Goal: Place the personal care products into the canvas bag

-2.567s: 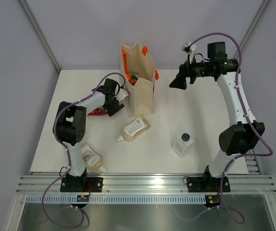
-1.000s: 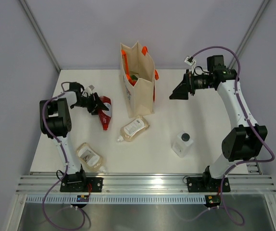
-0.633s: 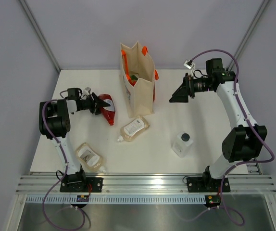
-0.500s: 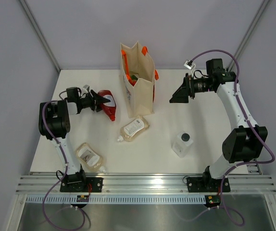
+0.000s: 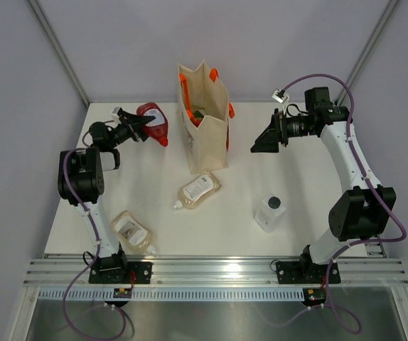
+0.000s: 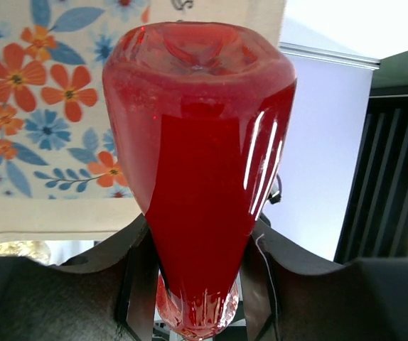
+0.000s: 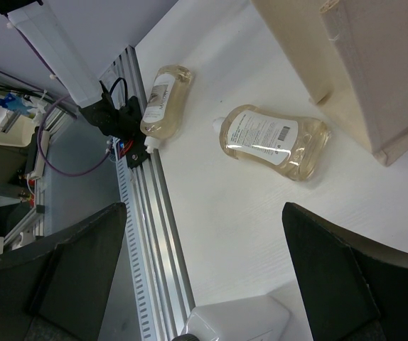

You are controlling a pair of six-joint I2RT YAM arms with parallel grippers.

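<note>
Top view: at the upper left of the frame, the left fingers (image 5: 132,126) clamp the red bottle (image 5: 152,119) just left of the canvas bag (image 5: 207,135). The bag's tall rim stands between the bottle and the opening. A peach bottle (image 5: 198,189) lies on the tabletop (image 5: 296,177).

Left wrist: the bottle is glossy, stiff plastic, probably slippery, and is gripped at its narrow end.

Right wrist: the right fingers (image 7: 69,284) are spread wide and hold nothing.

canvas bag (image 5: 207,138) mouth open, orange handles (image 5: 183,79) upright

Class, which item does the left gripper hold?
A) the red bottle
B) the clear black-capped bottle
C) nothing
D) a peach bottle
A: the left wrist view shows the left gripper clamped on either side of the red bottle, next to the canvas bag.
</note>
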